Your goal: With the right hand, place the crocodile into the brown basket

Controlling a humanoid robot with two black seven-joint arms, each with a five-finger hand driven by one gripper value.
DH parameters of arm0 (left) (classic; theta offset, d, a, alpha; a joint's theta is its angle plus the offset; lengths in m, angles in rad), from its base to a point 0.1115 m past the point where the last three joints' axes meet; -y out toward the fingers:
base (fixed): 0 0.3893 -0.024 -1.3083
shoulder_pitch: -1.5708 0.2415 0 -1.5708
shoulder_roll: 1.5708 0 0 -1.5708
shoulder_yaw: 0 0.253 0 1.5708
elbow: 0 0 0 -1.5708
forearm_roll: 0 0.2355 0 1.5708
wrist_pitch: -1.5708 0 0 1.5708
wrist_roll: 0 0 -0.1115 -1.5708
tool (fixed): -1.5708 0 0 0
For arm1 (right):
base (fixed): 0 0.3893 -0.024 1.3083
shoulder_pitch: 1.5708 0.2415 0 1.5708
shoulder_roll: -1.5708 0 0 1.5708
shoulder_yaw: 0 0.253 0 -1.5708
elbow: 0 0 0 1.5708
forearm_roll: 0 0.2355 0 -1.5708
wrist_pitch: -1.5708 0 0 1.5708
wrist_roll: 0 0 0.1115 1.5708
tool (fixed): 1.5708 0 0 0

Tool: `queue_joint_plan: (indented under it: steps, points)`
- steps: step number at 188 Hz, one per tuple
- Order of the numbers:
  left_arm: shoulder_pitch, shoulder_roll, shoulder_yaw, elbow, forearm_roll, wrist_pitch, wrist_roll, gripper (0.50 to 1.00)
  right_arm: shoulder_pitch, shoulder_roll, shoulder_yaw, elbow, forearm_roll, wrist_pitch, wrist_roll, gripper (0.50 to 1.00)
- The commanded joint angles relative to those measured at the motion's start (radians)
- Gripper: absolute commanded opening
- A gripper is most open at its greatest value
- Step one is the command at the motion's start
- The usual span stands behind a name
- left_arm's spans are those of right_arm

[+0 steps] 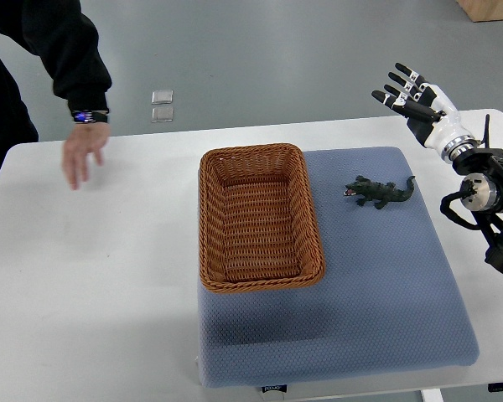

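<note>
A small dark green toy crocodile (379, 193) lies on the blue mat (377, 285), just right of the brown wicker basket (210, 218), which is empty. My right hand (412, 96) is raised above the table's far right corner, beyond and to the right of the crocodile. Its fingers are spread and hold nothing. The right arm enters from the right edge. My left arm is out of view.
A person in a black sleeve stands at the far left, with a hand (82, 157) hovering over the white table (84, 276). Two small square plates (162, 105) lie on the floor beyond the table.
</note>
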Motion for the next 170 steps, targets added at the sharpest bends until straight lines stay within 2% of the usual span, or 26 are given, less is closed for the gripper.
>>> queue_joint_plan:
  steps: [1, 170]
  points:
    - [0.000, 0.000, 0.002, 0.000, 0.000, 0.000, 0.000, 1.000, 0.002, 0.000, 0.000, 0.001, 0.002, 0.000, 0.000, 0.932]
    - [0.002, 0.000, 0.000, 0.000, 0.000, 0.000, 0.000, 1.000, 0.005, 0.004, 0.006, 0.007, 0.005, 0.006, 0.003, 0.932]
